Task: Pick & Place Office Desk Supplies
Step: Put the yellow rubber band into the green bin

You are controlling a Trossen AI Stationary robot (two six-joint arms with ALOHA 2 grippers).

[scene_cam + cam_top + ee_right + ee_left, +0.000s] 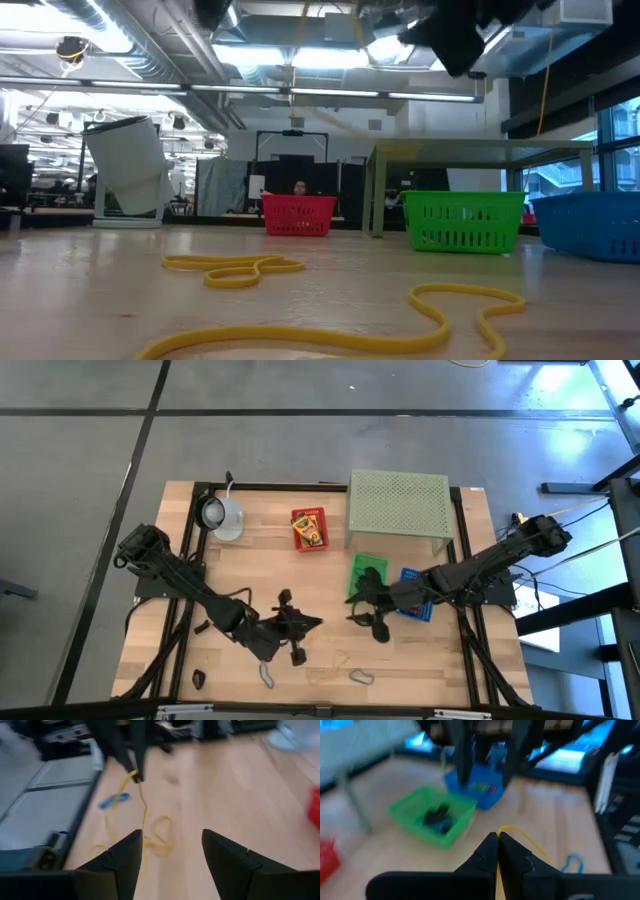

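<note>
Now, from above, the left gripper (300, 625) is seen high over the wooden table (330, 575), the right gripper (368, 610) just beside the green basket (368, 568). At table height, yellow loops (235, 268) lie slack. In the left wrist view, the fingers are pinched shut on a yellow loop (520, 840); a handover to the right gripper is judged next. In the right wrist view, the fingers (120, 857) are held wide apart, empty.

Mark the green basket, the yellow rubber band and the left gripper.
green basket (431, 815): left wrist view, front wall.
yellow rubber band (144, 815): right wrist view, hanging strand.
left gripper (498, 840): left wrist view, tips of shut jaws.
</note>
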